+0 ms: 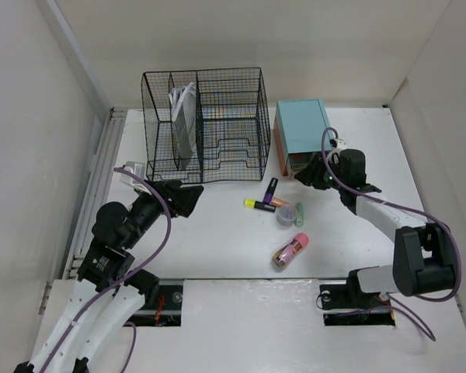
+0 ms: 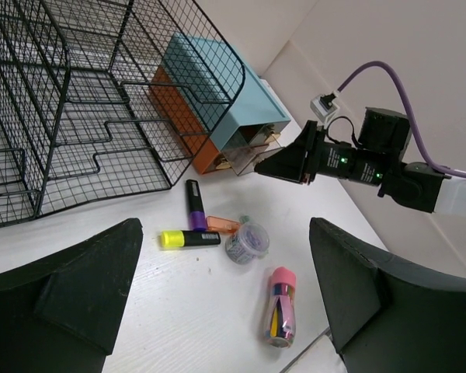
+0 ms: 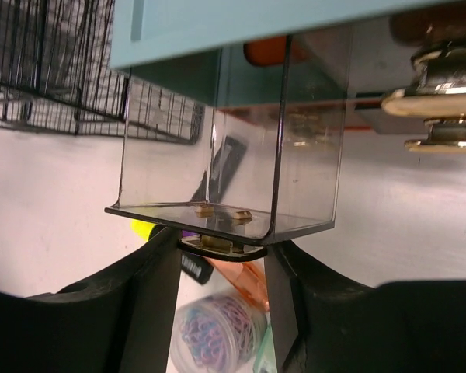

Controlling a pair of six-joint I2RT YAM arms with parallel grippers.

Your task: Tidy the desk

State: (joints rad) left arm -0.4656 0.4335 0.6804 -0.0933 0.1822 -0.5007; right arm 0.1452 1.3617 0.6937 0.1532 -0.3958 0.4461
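Observation:
On the white desk [image 1: 217, 249] lie a yellow highlighter [image 1: 258, 205], a purple one [image 1: 271, 187], an orange one [image 2: 224, 224], a jar of paper clips [image 1: 286, 215] and a pink-capped tube [image 1: 290, 252]. At the back right stands a teal drawer box [image 1: 303, 128], its clear drawer [image 3: 233, 155] pulled partly out. My right gripper [image 3: 222, 252] is shut on the drawer's gold handle [image 3: 217, 245], one finger at each end of it. Over the desk's left side my left gripper [image 2: 225, 233] hangs wide open with nothing in it.
A black wire-mesh organizer [image 1: 206, 124] stands at the back left with a grey folder [image 1: 182, 128] in one slot. A white cable clip sits on my left gripper. White walls close in the desk on three sides.

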